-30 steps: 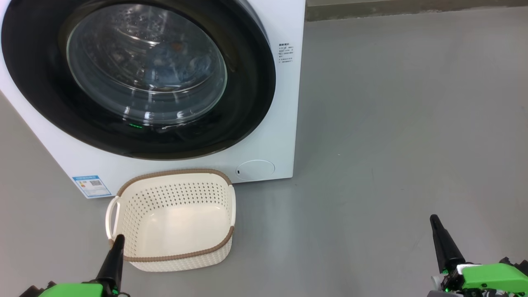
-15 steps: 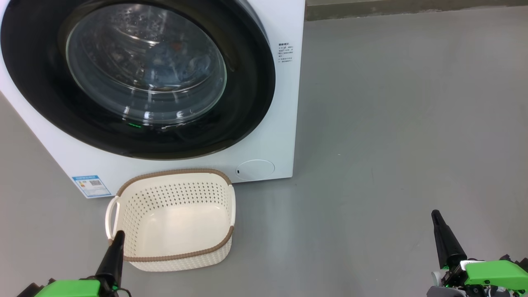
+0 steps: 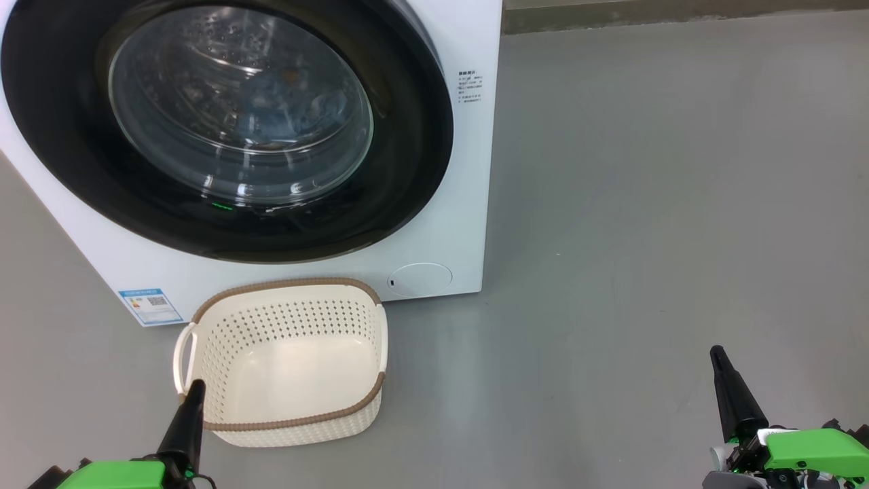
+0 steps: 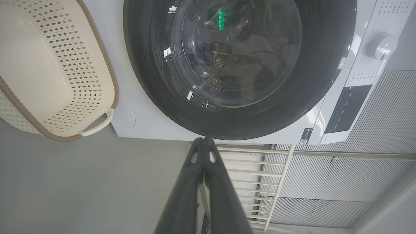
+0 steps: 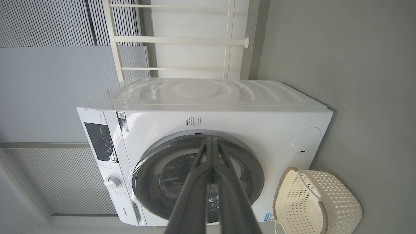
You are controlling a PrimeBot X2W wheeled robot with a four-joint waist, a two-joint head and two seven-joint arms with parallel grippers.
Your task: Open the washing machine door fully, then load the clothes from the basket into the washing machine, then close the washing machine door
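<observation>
**Head view.** The washing machine door [image 3: 407, 156] is closed on the white washing machine [image 3: 468, 204]. Blue clothes [image 3: 292, 102] lie behind its glass, at 12 o'clock from the empty basket [image 3: 292, 282] on the floor [image 3: 645, 238]. Left fingers [image 3: 185, 424] at 7 o'clock and right fingers [image 3: 733, 401] at 5 o'clock are each pressed together, holding nothing.

**Left wrist view.** The door sits flush, with the basket at 10 o'clock.

**Right wrist view.** The same, but with the basket at 4 o'clock.

The closing step looks finished, so the next move calls only for confirming the latch.
</observation>
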